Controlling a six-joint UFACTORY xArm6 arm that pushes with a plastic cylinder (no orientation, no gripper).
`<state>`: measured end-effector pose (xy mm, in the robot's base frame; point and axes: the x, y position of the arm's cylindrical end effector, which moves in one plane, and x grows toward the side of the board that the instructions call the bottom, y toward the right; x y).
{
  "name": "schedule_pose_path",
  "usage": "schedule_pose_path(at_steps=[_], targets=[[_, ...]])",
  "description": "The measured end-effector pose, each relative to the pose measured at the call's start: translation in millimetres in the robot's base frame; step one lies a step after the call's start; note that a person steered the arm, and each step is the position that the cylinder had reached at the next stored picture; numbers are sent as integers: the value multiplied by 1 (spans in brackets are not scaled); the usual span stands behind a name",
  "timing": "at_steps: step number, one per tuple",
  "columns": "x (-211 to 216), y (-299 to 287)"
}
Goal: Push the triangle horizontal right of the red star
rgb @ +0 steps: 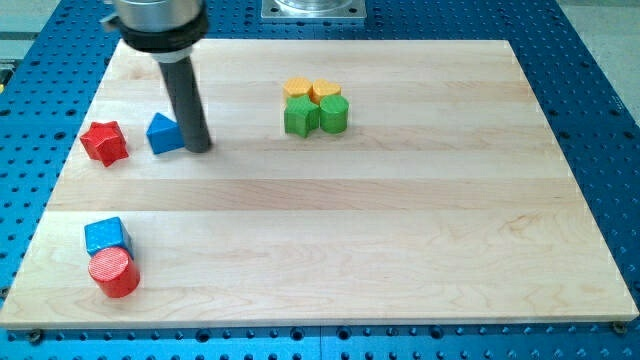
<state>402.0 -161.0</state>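
Observation:
The blue triangle lies on the wooden board at the view's upper left. The red star sits just to its left, with a small gap between them. My tip rests on the board right beside the triangle's right edge, touching or nearly touching it. The dark rod rises from there to the view's top left.
A blue cube and a red cylinder sit together at the view's lower left. A tight cluster stands at the top centre: a yellow hexagon-like block, a yellow heart, a green star-like block and a green block. The board's left edge is near the red star.

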Motion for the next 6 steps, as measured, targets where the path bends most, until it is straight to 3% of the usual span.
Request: schedule_pose_path(at_steps=[2,3,4,6], targets=[[-45,18],[-40,-21],[-10,-20],[-5,-5]])
